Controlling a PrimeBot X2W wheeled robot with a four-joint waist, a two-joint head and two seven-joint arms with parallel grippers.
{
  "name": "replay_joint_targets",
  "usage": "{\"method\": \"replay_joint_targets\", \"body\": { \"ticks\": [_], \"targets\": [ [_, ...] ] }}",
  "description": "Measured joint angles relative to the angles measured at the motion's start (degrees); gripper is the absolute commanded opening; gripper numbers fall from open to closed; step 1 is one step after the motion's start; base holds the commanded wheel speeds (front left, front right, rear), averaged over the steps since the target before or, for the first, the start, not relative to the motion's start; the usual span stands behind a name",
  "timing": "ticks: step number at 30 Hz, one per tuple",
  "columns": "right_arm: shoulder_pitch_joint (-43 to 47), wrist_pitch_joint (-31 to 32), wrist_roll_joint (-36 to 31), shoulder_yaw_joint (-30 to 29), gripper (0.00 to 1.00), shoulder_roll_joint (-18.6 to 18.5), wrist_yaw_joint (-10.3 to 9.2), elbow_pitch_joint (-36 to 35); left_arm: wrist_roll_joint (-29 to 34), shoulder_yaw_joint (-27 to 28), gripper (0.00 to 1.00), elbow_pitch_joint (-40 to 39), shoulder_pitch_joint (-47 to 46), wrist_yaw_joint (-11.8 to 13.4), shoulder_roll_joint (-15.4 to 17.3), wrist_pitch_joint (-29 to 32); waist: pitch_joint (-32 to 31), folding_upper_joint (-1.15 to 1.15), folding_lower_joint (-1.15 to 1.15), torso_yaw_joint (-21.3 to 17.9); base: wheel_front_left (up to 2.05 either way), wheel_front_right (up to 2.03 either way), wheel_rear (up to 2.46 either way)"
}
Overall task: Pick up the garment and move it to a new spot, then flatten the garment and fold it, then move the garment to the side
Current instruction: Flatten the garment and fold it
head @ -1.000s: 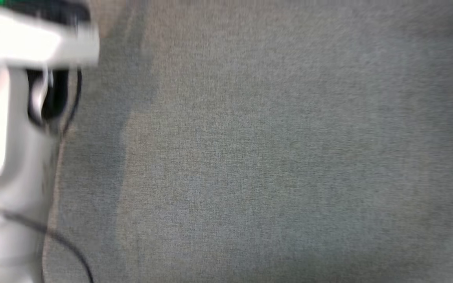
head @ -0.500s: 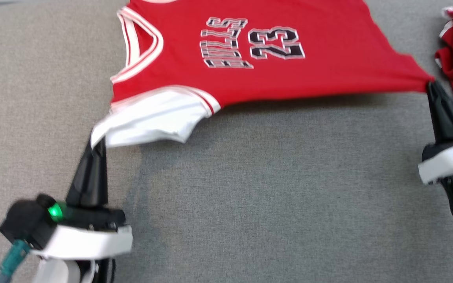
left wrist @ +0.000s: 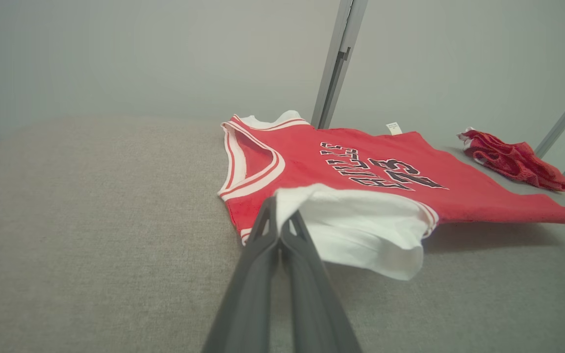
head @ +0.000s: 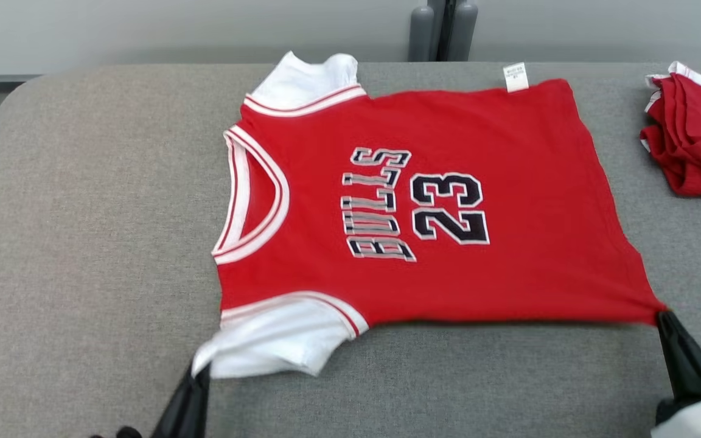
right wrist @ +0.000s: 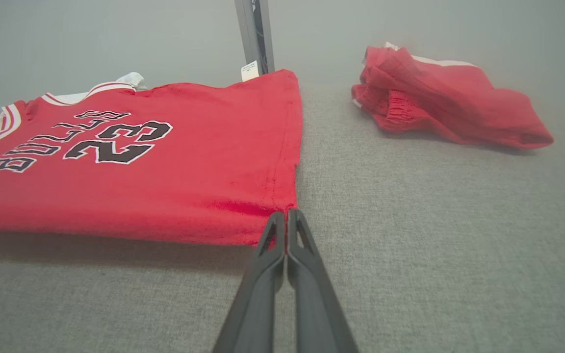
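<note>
I hold the jersey (head: 423, 207) spread on the table (head: 83, 243).
Left claw (head: 199, 370) clamped on its white sleeve (head: 271, 340) at 7 o'clock, right claw (head: 662, 316) on its hem corner at 4 o'clock.

Garment (head: 448, 201) lies on the table (head: 83, 243) — a cloth pile (head: 697, 146) to its right.
</note>
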Motion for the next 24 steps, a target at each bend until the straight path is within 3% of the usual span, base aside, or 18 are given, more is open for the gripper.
{"method": "replay_joint_targets", "body": {
  "ticks": [5,9,17,24],
  "targets": [
    [6.6,0.0,-1.0,-2.5,0.0,1.0,0.0,-3.8,-1.3,-2.7,0.0,-2.8,4.4,-1.1,1.2,3.1,-0.7,0.0,0.0,-0.6,0.0,0.0,0.0],
    [6.4,0.0,-0.7,-3.3,0.0,1.2,0.0,-4.9,-3.0,-3.9,0.0,-4.5,3.9,-1.7,1.7,4.5,-0.8,0.0,0.0,-1.1,0.0,0.0,0.0],
    [-3.1,0.2,4.8,1.4,0.0,0.3,-0.01,-0.2,-6.1,-2.7,0.0,-3.0,-6.9,-1.8,0.0,5.3,-0.9,0.0,0.0,-1.2,0.0,0.0,0.0],
    [-12.6,0.9,5.6,3.9,0.0,-0.2,-0.01,6.9,-5.9,-2.9,0.0,4.3,-17.1,-2.0,-0.2,5.1,1.6,0.0,0.0,-0.9,0.0,0.0,0.0]
  ]
}}
